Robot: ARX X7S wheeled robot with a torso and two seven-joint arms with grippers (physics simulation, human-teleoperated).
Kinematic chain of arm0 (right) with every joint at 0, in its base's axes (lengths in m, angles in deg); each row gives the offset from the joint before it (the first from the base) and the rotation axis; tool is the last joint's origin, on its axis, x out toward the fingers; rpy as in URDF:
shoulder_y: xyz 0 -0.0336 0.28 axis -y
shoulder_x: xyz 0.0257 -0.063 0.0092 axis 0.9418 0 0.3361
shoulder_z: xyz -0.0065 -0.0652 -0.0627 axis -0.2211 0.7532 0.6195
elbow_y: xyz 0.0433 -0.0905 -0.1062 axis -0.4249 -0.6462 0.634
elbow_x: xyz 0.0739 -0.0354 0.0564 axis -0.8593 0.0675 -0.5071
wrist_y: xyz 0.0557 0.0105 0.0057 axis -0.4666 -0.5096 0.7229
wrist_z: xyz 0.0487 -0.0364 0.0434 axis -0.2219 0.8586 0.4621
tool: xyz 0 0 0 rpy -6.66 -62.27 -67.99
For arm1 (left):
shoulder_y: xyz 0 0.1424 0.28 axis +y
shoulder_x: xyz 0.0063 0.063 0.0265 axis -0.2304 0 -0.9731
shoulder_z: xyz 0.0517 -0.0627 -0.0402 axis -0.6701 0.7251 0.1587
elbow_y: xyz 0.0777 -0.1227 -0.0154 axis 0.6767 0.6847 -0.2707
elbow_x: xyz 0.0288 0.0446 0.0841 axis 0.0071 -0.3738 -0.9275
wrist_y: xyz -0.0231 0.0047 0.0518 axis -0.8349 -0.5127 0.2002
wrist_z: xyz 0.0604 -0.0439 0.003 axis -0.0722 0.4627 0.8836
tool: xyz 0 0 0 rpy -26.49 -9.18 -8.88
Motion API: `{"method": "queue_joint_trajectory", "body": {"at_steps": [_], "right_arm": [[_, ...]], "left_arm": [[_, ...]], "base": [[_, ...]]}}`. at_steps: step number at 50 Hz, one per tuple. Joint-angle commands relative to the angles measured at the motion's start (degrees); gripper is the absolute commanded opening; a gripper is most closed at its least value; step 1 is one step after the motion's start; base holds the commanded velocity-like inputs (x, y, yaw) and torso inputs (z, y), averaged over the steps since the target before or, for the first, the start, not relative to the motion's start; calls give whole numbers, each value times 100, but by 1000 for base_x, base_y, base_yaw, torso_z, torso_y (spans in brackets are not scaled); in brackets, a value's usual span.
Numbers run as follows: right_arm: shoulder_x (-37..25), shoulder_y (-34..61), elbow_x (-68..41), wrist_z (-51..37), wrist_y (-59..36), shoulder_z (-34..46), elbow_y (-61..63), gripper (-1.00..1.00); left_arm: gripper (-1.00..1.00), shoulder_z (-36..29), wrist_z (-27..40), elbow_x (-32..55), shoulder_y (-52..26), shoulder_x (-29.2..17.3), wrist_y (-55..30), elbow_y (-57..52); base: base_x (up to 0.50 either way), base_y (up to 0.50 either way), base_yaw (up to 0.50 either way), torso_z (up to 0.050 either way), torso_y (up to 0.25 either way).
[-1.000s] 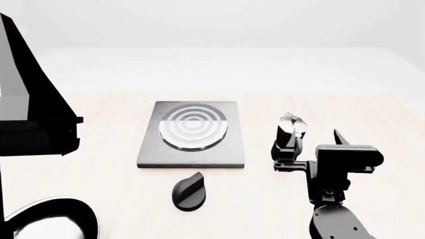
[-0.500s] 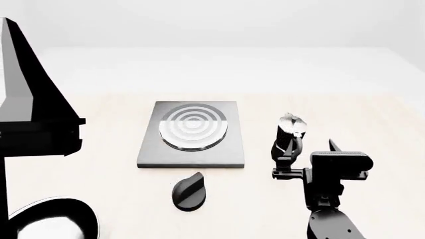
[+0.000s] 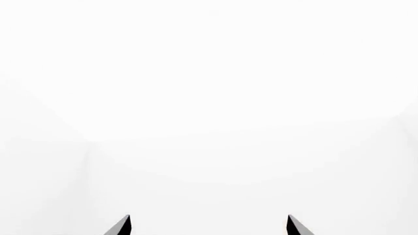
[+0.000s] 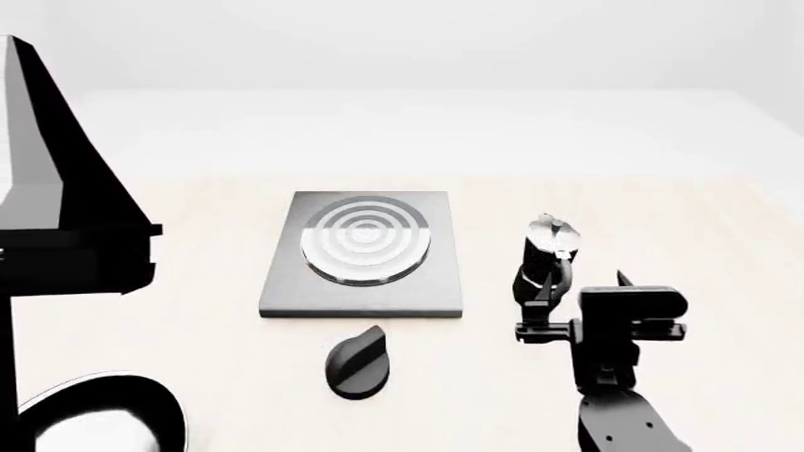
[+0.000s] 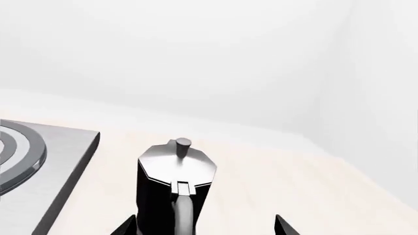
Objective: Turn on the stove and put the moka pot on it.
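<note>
Two arms frame the pale wooden table [image 4: 188, 245], and from where I stand the left one fills the near-left edge of the head view as a big black wedge, raised well above the surface and well apart from everything on it. The left gripper [image 3: 209, 226] shows in its wrist view only as two dark fingertips [image 3: 121, 226] held wide apart against plain white, nothing between them. Moving right, the stove [image 4: 363, 255] lies flat in the middle of the table, its raised ring burner [image 4: 367, 240] bare, with open table all round its edges. Just in front of its near edge, apart from the plate, sits the round black knob [image 4: 358, 362]. Right of the stove, across a strip of bare table, the moka pot [image 4: 545, 254] stands upright on the wood, silver lid on top and handle [image 5: 183, 213] turned toward the robot. The right gripper [image 4: 543, 311] is just on the near side of the pot at handle height; in the right wrist view its fingertips [image 5: 127, 226] are spread, one on each side of the pot's lower body, and I cannot tell whether either touches it. Beyond the pot to the right, the table runs clear to its far-right edge.
</note>
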Motion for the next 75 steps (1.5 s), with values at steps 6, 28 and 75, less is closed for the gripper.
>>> {"method": "queue_joint_trajectory", "body": {"at_steps": [6,28,75], "right_arm": [[173,343,107,165,367,100,-965,100],[405,830,400,280,812,336,-2096,100],[789,1594,527,460,1704,446,-4048,100]], "left_arm": [[100,-115,-24,-52,-32,55,34,59],[100,-161,-30,-79,15,72,125,128],[100,-267,-22,-70,31,65,192,179]], "base": [[0,0,0,0,0],[0,0,0,0,0],[0,0,0,0,0]]}}
